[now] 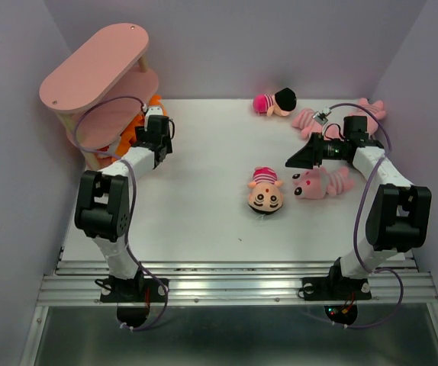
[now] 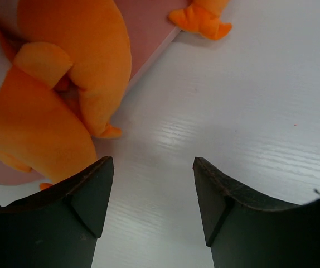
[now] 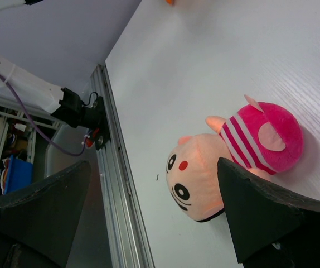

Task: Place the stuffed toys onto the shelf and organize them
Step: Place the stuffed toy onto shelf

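The left gripper (image 2: 151,167), jaws apart and empty, hung beside orange plush toys (image 2: 93,61) on the shelf's (image 1: 89,65) bottom board. The right gripper (image 1: 295,162), likewise open, faced a peach-faced doll (image 1: 265,191) lying on the table (image 1: 204,137) beside a pink striped animal (image 1: 322,183).

White wood-grain bench (image 1: 204,156), evenly lit. Pale lavender walls (image 1: 280,38) close it in on three sides. A ribbed aluminium rail (image 1: 234,288) runs along its near edge.
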`<state>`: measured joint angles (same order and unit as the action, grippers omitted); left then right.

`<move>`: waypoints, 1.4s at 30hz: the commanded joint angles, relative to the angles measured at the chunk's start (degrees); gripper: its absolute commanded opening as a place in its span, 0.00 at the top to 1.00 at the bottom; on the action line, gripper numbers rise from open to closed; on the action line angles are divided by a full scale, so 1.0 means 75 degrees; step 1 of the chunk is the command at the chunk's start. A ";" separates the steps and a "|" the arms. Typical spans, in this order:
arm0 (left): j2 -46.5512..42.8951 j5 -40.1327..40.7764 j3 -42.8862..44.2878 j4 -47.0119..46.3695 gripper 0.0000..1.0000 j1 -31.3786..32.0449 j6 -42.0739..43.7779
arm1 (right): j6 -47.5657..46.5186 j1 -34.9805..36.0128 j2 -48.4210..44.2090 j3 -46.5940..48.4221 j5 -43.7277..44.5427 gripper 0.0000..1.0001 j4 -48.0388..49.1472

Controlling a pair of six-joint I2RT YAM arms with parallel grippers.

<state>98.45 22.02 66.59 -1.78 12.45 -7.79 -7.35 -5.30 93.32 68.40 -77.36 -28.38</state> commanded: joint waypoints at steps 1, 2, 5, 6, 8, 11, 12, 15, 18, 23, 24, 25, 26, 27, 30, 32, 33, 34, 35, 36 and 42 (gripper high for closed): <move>0.0442 0.1200 0.0730 0.0413 0.30 0.0157 0.0359 | -0.0168 -0.0067 -0.0091 0.0173 -0.0173 0.00 -0.0001; 0.0663 0.1386 0.0801 0.0425 0.30 0.0168 0.0371 | -0.0168 -0.0067 -0.0079 0.0173 -0.0173 0.00 -0.0013; 0.1063 0.1703 0.1117 0.0483 0.31 0.0168 0.0452 | -0.0203 -0.0067 -0.0044 0.0184 -0.0173 0.00 -0.0048; 0.1157 0.1751 0.1280 0.0495 0.30 0.0168 0.0488 | -0.0215 -0.0067 -0.0032 0.0196 -0.0173 0.00 -0.0048; 0.1392 0.1891 0.1422 0.0553 0.30 0.0168 0.0558 | -0.0238 -0.0067 -0.0009 0.0196 -0.0173 0.00 -0.0094; 0.1626 0.2102 0.1656 0.0624 0.30 0.0157 0.0594 | -0.0285 -0.0067 0.0003 0.0220 -0.0162 0.00 -0.0130; 0.1673 0.2138 0.1692 0.0624 0.30 0.0168 0.0617 | -0.0297 -0.0067 0.0003 0.0231 -0.0173 0.00 -0.0153; 0.1930 0.2430 0.1914 0.0671 0.29 0.0168 0.0710 | -0.0343 -0.0067 0.0026 0.0243 -0.0173 0.00 -0.0188; 0.2095 0.2677 0.2055 0.0753 0.29 0.0168 0.0746 | -0.0367 -0.0067 0.0050 0.0266 -0.0185 0.00 -0.0235; 0.2422 0.2888 0.2336 0.0846 0.29 0.0157 0.0828 | -0.0402 -0.0067 0.0038 0.0267 -0.0173 0.00 -0.0247; 0.2470 0.2911 0.2418 0.0858 0.29 0.0157 0.0840 | -0.0402 -0.0067 0.0038 0.0267 -0.0173 0.00 -0.0259; 0.2505 0.2935 0.2465 0.0882 0.28 0.0145 0.0828 | -0.0402 -0.0067 0.0050 0.0267 -0.0173 0.00 -0.0259; 0.2598 0.2970 0.2512 0.0917 0.28 0.0145 0.0805 | -0.0402 -0.0067 0.0038 0.0267 -0.0173 0.00 -0.0259; 0.2622 0.2993 0.2547 0.0964 0.28 0.0133 0.0793 | -0.0402 -0.0067 0.0038 0.0267 -0.0173 0.00 -0.0270; 0.2716 0.3075 0.2664 0.1046 0.28 0.0098 0.0734 | -0.0402 -0.0067 0.0050 0.0278 -0.0173 0.00 -0.0271; 0.2728 0.3064 0.2746 0.1081 0.29 0.0051 0.0687 | -0.0414 -0.0067 0.0050 0.0267 -0.0173 0.00 -0.0271; 0.2740 0.3064 0.2770 0.1093 0.29 0.0028 0.0676 | -0.0414 -0.0067 0.0050 0.0267 -0.0173 0.00 -0.0271; 0.2752 0.3029 0.2817 0.1116 0.29 0.0016 0.0652 | -0.0414 -0.0067 0.0050 0.0278 -0.0173 0.00 -0.0282; 0.2752 0.3006 0.2829 0.1116 0.30 -0.0007 0.0641 | -0.0414 -0.0067 0.0061 0.0278 -0.0185 0.00 -0.0282; 0.2752 0.2982 0.2840 0.1116 0.30 -0.0007 0.0629 | -0.0414 -0.0136 0.0061 0.0278 -0.0185 0.00 -0.0282; 0.2857 0.2830 0.2946 0.1128 0.42 -0.0078 0.0570 | -0.0426 -0.0137 0.0073 0.0278 -0.0185 0.00 -0.0282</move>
<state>119.98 42.22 85.78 6.39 12.40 -2.66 -9.32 -5.91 93.47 68.53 -77.36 -30.24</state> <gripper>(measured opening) 0.628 0.998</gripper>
